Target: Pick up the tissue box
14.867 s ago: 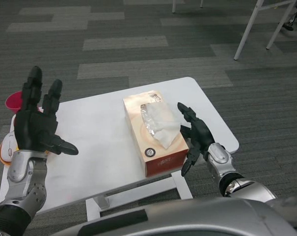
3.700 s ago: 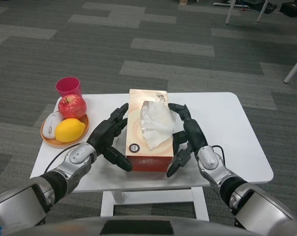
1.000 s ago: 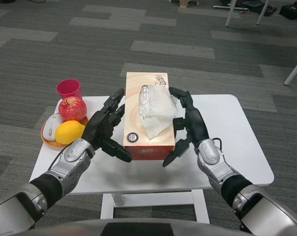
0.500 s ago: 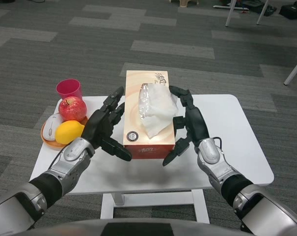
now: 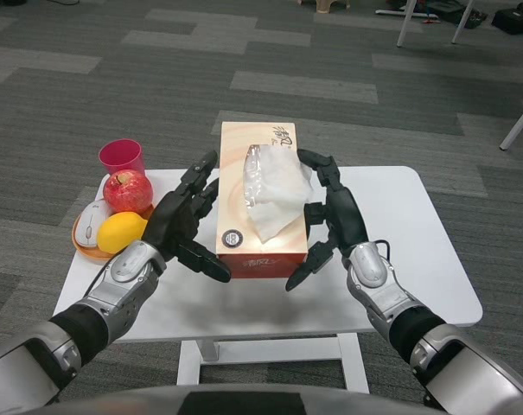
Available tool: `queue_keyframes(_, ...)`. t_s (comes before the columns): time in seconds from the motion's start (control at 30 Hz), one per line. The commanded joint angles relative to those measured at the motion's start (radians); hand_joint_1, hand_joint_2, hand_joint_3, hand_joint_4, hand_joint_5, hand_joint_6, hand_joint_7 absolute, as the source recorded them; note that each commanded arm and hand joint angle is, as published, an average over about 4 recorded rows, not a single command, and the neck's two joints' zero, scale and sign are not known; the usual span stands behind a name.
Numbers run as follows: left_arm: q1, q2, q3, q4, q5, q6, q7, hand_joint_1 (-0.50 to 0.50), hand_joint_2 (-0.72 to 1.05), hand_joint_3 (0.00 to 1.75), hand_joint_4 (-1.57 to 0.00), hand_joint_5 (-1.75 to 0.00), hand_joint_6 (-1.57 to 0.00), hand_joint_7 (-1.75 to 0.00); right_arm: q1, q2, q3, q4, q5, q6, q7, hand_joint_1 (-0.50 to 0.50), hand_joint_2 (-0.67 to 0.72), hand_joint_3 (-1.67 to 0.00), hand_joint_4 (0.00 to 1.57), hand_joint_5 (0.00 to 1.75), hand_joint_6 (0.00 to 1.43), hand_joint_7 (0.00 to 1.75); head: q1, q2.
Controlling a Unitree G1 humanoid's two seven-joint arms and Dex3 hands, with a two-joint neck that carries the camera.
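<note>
orange tissue box (image 5: 254, 194) lifted off the white counter (image 5: 399, 251), clamped between both hands, near end tilted toward the camera. left hand (image 5: 181, 226) pressed flat against the box's left side, fingers spread and pointing forward, thumb hooked under the near corner. right hand (image 5: 330, 220) pressed against the right side, fingers arched over the top edge, thumb low by the front face. white tissue (image 5: 274, 186) bunched up out of the slot on top. round dark seal (image 5: 234, 236) printed on the top near the front left corner, lettering inside too small to read. dark script mark at the far end of the top, not legible. a line of pale writing across the red-orange front face, too blurred to make out. at the counter's left end, orange plate (image 5: 86, 251) holding red apple (image 5: 128, 190), yellow lemon (image 5: 122, 232) and a white computer mouse (image 5: 91, 224). pink cup (image 5: 122, 158) just behind the apple. grey patterned carpet (image 5: 347, 78) all around.
</note>
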Motion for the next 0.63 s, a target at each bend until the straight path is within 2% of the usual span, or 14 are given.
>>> queue_keyframes(0.03,-0.022,-0.026,0.0,-0.049,0.011,-0.029,-0.018,0.5,0.16,0.0,0.0,-0.41,0.0,-0.03,0.015,0.029,0.026,-0.031,-0.03,-0.005,0.036,-0.09,0.15,0.0,1.03,1.45,0.0,0.98,0.0,0.0)
queue_keyframes(0.33,-0.021,-0.025,0.001,-0.05,0.011,-0.029,-0.018,0.5,0.16,0.0,0.0,-0.41,0.0,0.0,0.019,0.028,0.027,-0.039,-0.03,-0.005,0.036,-0.08,0.15,0.0,1.03,1.45,0.0,0.98,-0.002,-0.002)
queue_keyframes(0.4,-0.021,-0.025,0.001,-0.05,0.011,-0.029,-0.018,0.5,0.16,0.0,0.0,-0.41,0.0,-0.03,0.02,0.027,0.027,-0.039,-0.03,-0.005,0.036,-0.08,0.19,0.0,1.03,1.45,0.0,0.98,-0.002,-0.003)
queue_keyframes(0.63,-0.02,-0.024,0.001,-0.055,0.012,-0.03,-0.018,0.5,0.16,0.0,0.0,-0.41,0.0,-0.07,0.022,0.027,0.027,-0.05,-0.03,-0.005,0.035,-0.08,0.15,-0.05,1.0,1.45,0.0,0.98,-0.002,-0.002)
